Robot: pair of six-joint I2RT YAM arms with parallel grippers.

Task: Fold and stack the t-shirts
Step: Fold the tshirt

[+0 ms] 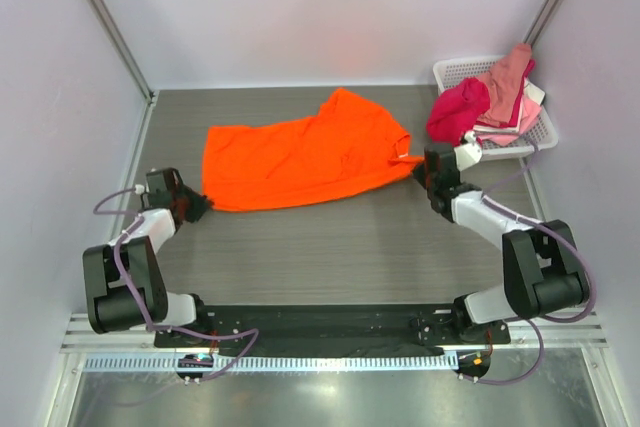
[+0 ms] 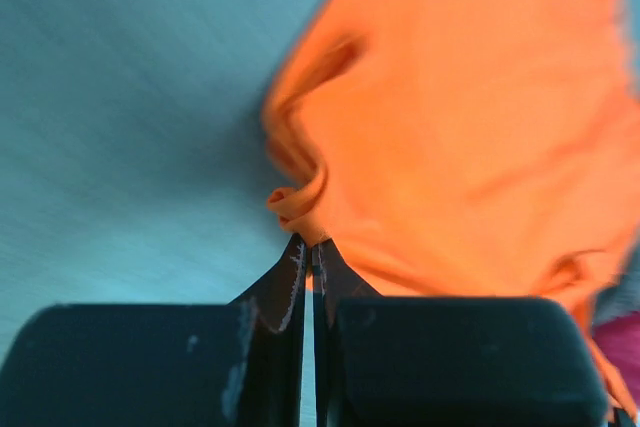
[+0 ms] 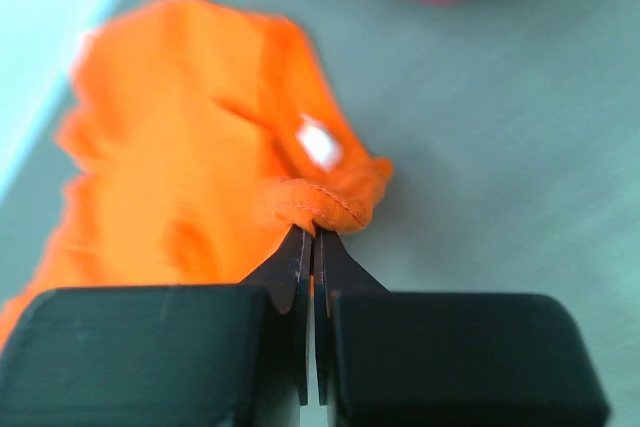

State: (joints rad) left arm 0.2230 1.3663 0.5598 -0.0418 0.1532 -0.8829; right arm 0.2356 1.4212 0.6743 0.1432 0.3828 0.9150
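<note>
Early on: left gripper point(image 1: 195, 205) & right gripper point(image 1: 425, 165) each pinch an end of the orange t-shirt point(image 1: 300, 157), folded in half lengthwise; magenta t-shirt point(image 1: 458, 112) + pink t-shirts point(image 1: 505, 82) wait in white basket point(image 1: 541, 127), no stack yet.

Half-folded t-shirt point(image 1: 300, 159) left of basket point(image 1: 548, 127)

My left claw point(image 2: 311, 252) has its black tips pressed together on a curled hem of the bright orange cloth t-shirt point(image 2: 470, 127), which spreads up and right over the grey worktop point(image 2: 130, 127).
</note>
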